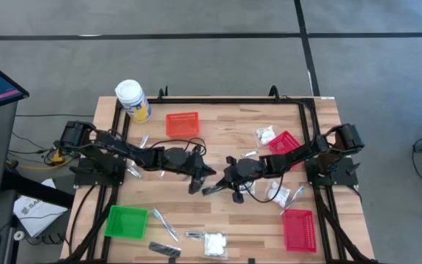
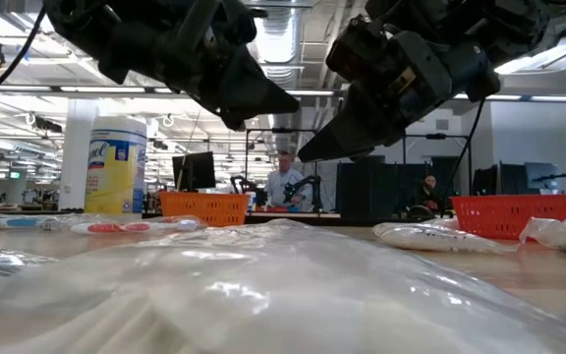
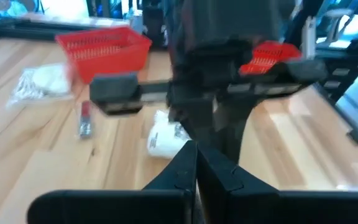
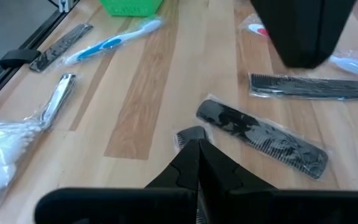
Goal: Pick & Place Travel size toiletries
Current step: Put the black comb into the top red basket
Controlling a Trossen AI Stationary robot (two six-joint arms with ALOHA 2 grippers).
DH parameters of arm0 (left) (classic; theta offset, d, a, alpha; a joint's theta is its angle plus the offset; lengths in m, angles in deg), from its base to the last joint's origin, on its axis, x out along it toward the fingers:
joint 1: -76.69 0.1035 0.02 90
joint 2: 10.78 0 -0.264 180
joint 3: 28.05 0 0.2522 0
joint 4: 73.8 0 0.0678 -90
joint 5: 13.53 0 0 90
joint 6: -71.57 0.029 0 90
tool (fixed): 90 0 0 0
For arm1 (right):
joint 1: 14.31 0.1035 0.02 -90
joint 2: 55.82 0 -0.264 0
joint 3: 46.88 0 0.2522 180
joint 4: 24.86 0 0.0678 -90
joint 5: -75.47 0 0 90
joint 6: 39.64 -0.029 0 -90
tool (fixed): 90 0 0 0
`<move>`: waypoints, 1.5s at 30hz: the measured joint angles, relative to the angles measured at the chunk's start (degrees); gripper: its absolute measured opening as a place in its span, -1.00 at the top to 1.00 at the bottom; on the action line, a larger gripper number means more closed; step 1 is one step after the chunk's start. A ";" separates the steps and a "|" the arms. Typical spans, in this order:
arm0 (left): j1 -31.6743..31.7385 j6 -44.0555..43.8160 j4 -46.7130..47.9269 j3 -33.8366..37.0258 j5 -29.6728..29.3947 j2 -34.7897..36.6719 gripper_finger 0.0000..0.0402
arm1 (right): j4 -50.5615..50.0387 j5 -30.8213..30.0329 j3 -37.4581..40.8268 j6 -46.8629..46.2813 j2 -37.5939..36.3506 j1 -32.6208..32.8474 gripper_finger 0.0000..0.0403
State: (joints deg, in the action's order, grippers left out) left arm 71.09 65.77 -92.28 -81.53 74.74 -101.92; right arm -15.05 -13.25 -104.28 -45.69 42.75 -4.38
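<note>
at table centre, above wood with wrapped combs on it: left gripper (image 1: 209, 171) and right gripper (image 1: 209, 191), tips nearly meeting, both pinched fully closed, nothing held. judged a paused, neutral posture, with no pick yet begun.

toward the table edges and corners: travel size toiletries scattered loose, none visibly sorted into a basket.
- white packet (image 1: 215, 243) at the near edge, just beside a clear-wrapped stick (image 1: 165, 224) and a dark sachet (image 1: 165, 249).
- second white packet (image 1: 264, 136) near the far right, touching the red basket (image 1: 285, 142) or just beside it; cannot tell which.
- wrapped black comb (image 4: 261, 137), second comb (image 4: 311, 86), nail clipper (image 4: 59, 94) and blue toothbrush (image 4: 110, 42) flat on the wood ahead of the right gripper.

orange basket (image 1: 182, 124) near the far edge, green basket (image 1: 126, 221) at the near left corner, second red basket (image 1: 299, 229) at the near right corner: judged spread out as separate drop points.

hidden or unclear:
- low view mostly filled by a clear-wrapped packet (image 2: 263, 285) up close; contents unreadable.
- left wrist view blocked by the other arm; small white item (image 3: 163, 138) behind it unidentified.
- items under the arms not visible from above.
</note>
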 joint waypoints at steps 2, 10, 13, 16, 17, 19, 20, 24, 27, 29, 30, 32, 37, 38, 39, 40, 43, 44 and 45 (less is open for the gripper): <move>0.01 -0.47 -0.49 -0.03 0.00 0.05 0.99 | 0.00 0.00 0.00 0.00 0.00 0.00 1.00; 0.01 -0.50 -1.37 -0.03 0.00 0.05 0.99 | 0.00 0.12 0.00 -0.15 0.00 -0.84 1.00; 0.01 -0.50 -1.38 -0.03 0.00 0.05 0.99 | 0.00 0.13 0.00 -0.60 0.00 -0.90 1.00; 0.01 -0.50 -1.45 -0.03 0.00 0.05 0.99 | 0.01 0.13 0.00 -0.63 0.00 -0.87 1.00; 0.01 -0.50 -1.62 -0.03 0.00 0.05 0.99 | 0.00 0.13 0.00 -0.63 0.00 -0.87 1.00; 0.01 -0.50 -1.78 -0.03 0.00 0.05 0.99 | 0.02 0.13 0.00 -0.63 0.00 -0.87 1.00; 0.01 -0.50 -1.78 -0.03 0.00 0.05 0.99 | 0.01 0.13 0.00 -0.63 0.00 -0.87 1.00; 0.01 -0.50 -1.79 -0.03 0.00 0.05 0.99 | 0.02 0.13 0.00 -0.63 0.00 -0.87 1.00; 0.01 -0.50 -1.99 -0.03 0.00 0.05 0.99 | 0.02 0.13 0.00 -0.63 0.00 -0.87 1.00; 0.01 -0.50 -2.14 -0.03 0.00 0.05 0.99 | 0.02 0.13 0.00 -0.63 0.00 -0.87 1.00; 0.01 -0.50 -2.20 -0.03 0.00 0.05 0.99 | 0.02 0.13 0.00 -0.61 0.00 -0.87 1.00; 0.01 -0.50 -2.22 -0.03 0.00 0.05 0.99 | 0.02 0.13 0.00 -0.61 0.00 -0.87 1.00; 0.01 -0.50 -2.35 -0.03 0.00 0.05 0.99 | -0.01 0.13 0.00 -0.59 0.00 -0.87 1.00; 0.01 -0.50 -2.45 -0.03 0.00 0.05 0.99 | -0.24 0.13 0.00 -0.57 0.00 -0.87 1.00; 0.01 -0.50 -2.58 -0.03 0.00 0.05 0.99 | -0.66 0.13 0.00 -0.57 0.00 -0.87 1.00; 0.01 -0.50 -2.64 -0.03 0.00 0.05 0.99 | -1.12 0.13 0.00 -0.64 0.00 -0.87 1.00; 0.01 -0.50 -2.64 -0.03 0.00 0.07 0.99 | -2.13 0.13 0.01 -1.39 0.00 -0.86 1.00; 0.01 -0.50 -2.65 -0.03 0.00 0.07 0.99 | -2.60 0.13 0.00 -1.47 0.00 -0.85 1.00; 0.01 -0.50 -2.66 -0.03 0.00 0.07 0.99 | -3.11 0.13 0.02 -1.55 0.00 -0.81 1.00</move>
State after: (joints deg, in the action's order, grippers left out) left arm 71.10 65.27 -94.94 -81.56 74.74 -101.85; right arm -18.15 -13.12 -104.26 -47.23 42.75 -5.19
